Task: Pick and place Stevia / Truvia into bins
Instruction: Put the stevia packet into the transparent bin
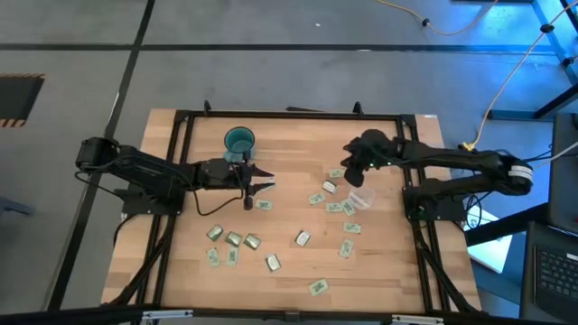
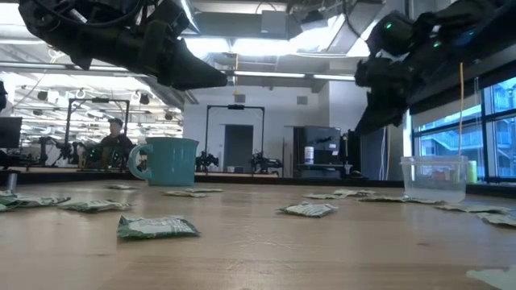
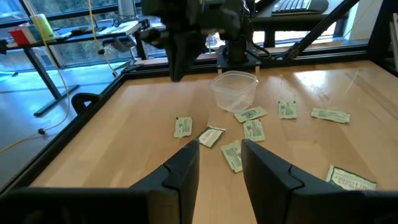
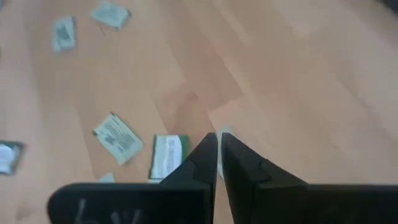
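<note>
Several small Stevia / Truvia sachets [image 1: 302,238] lie flat and scattered over the wooden table [image 1: 181,271]. A teal cup [image 1: 239,142] stands at the far left. The clear plastic cup [image 1: 361,197] stands to the right, with sachets [image 3: 253,129] around its foot. My left gripper [image 1: 269,184] hovers open just near of the teal cup and points at the clear cup [image 3: 234,90]. My right gripper [image 1: 351,173] hangs shut above the table, slanting down, on the far side of the clear cup. In the right wrist view its fingers [image 4: 217,149] are over bare wood beside a green-and-white sachet [image 4: 168,155].
A black frame [image 1: 289,116] borders the table's far edge and both sides. A loose group of sachets [image 1: 234,239] lies near left, and one [image 1: 317,287] lies close to the near edge. Bare wood shows in the middle between the two cups.
</note>
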You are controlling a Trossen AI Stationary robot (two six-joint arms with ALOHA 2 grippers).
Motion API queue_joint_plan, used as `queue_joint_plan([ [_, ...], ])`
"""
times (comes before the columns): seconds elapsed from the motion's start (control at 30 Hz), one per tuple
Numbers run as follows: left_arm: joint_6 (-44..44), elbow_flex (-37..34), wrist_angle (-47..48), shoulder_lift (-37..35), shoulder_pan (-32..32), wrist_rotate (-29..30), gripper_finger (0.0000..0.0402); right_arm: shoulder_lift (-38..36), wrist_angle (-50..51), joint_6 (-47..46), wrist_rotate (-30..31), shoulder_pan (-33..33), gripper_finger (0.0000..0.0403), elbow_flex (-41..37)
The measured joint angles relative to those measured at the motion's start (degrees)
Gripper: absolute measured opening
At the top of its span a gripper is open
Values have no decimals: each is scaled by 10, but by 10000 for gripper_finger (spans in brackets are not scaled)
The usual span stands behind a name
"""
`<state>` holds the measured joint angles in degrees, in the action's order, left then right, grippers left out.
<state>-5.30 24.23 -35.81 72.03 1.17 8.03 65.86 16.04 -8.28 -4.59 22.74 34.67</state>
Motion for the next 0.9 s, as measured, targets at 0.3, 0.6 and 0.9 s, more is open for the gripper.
queue_joint_plan([
  [0.3,0,0,0,0,0,0,114,70,-21,-15,0,0,53,23],
  [0.6,0,0,0,0,0,0,114,81,-8,-33,0,0,136,28],
  [0.9,0,0,0,0,0,0,114,81,-4,-38,15,0,165,28],
])
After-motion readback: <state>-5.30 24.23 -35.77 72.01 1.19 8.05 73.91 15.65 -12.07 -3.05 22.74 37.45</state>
